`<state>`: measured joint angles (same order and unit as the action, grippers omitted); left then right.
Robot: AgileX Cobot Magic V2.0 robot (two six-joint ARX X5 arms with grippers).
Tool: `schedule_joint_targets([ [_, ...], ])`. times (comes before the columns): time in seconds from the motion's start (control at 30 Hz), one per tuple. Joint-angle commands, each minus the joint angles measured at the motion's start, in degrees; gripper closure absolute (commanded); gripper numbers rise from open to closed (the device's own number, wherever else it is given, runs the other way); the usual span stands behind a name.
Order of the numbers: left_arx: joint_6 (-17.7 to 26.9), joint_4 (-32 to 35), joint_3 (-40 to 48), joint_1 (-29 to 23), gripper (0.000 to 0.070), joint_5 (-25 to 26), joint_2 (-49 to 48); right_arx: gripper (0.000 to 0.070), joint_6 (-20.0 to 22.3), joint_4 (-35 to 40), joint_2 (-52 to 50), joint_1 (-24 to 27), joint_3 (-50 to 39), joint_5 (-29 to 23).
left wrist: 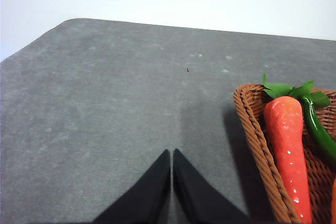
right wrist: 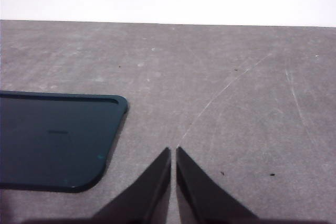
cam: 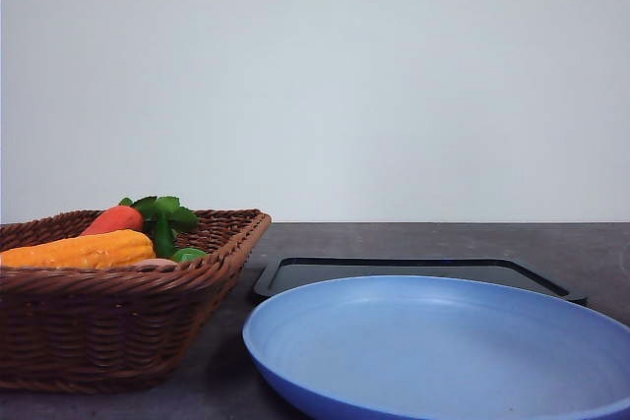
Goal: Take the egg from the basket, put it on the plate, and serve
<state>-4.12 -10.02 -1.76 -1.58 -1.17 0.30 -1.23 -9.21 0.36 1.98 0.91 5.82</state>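
Note:
The brown wicker basket stands at the left on the dark table, and its corner also shows in the left wrist view. A thin pinkish sliver just over its rim may be the egg; the rest is hidden. Empty, the light blue plate lies at the front right. My left gripper is shut with nothing in it, over bare table beside the basket. My right gripper is also shut and empty, over bare table beside the black tray.
In the basket lie an orange-red carrot, a yellow corn cob and a green vegetable. A flat black tray sits behind the plate. A white wall stands beyond the table's far edge.

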Motion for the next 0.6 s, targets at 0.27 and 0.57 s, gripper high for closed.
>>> schedule_joint_targets([
  [0.27,-13.9,2.4,1.5,0.0,0.0700,0.1,-0.1,0.0700,-17.1,9.3,-0.2,0.0,-0.2,0.4],
  [0.57,-19.4,0.5,-0.2,0.0,0.0700,8.4,0.0,0.0700,-26.6,7.2,-0.1,0.0,2.6,4.3],
])
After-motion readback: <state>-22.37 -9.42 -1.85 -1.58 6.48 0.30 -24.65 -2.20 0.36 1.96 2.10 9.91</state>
